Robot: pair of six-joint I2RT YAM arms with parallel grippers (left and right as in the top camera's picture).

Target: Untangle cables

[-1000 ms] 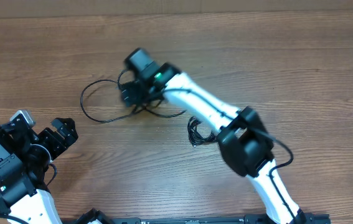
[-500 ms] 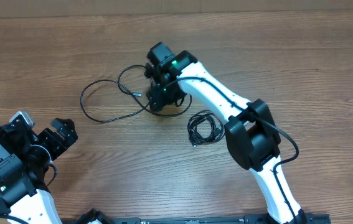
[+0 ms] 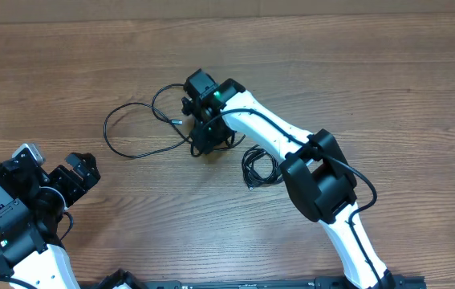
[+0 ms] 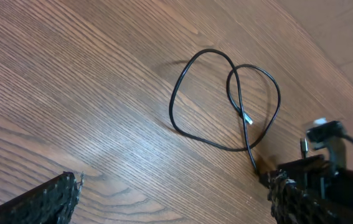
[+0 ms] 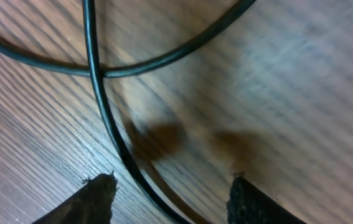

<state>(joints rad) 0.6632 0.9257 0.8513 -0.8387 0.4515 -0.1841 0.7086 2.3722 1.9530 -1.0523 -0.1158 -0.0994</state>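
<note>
Right hand [image 3: 204, 144] is down low on the brown wood-grain surface [image 3: 387, 72], parked right where the long loose thin black cable [image 3: 105, 131] loops back and crosses itself. Its wrist view shows two strands of that cable [image 5: 95, 112] crossing on the wood, and one runs down between the dark fingertips [image 5: 98, 193]. The fingers are spread with a clear gap, nothing pinched, and the strand passes close to the one on the left of that view. The small coiled bundle of thin black cable [image 3: 249, 168] lies just beside the right arm, near the hand but apart from it. Left hand [image 3: 79, 172] hangs at the near-left corner, well away from both, fingers spread wide and holding nothing. Its camera looks out at the loose cable's double loop [image 4: 172, 112] lying flat.
</note>
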